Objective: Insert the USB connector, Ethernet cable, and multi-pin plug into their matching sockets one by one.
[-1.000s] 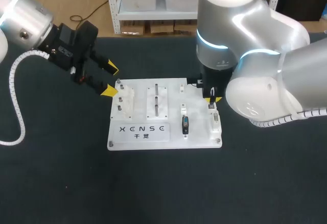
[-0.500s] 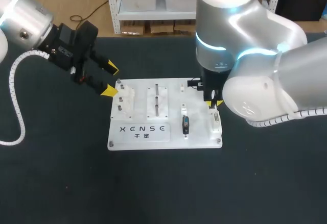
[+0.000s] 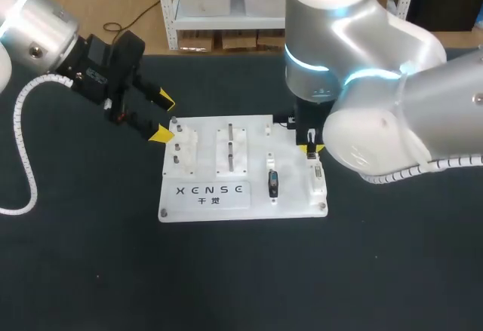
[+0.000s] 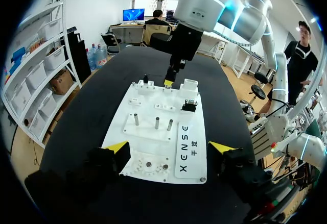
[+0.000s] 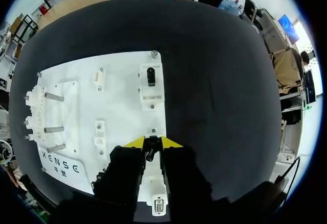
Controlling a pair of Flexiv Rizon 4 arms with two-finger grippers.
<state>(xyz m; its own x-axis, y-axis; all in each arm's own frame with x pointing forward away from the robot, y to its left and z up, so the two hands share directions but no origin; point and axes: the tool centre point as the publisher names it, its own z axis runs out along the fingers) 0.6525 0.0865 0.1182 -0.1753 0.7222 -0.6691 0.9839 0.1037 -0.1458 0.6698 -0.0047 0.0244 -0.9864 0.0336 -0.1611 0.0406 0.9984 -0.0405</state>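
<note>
1 plug in holder, right jaws gripping connector

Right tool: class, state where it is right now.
In the head view the right tool is over the right edge of the white board, at the far end of the white socket block, shut on a small black connector.

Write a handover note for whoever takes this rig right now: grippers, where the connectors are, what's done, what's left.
Left gripper: open, empty, by the white board's far left corner.
Right gripper: shut on a small dark plug at the board's right edge, over a white socket block.
Black connector: in the board's middle block, apparently seated.
Done: perhaps that one insertion.
Left: seat the held plug; the third connector I cannot identify.
</note>
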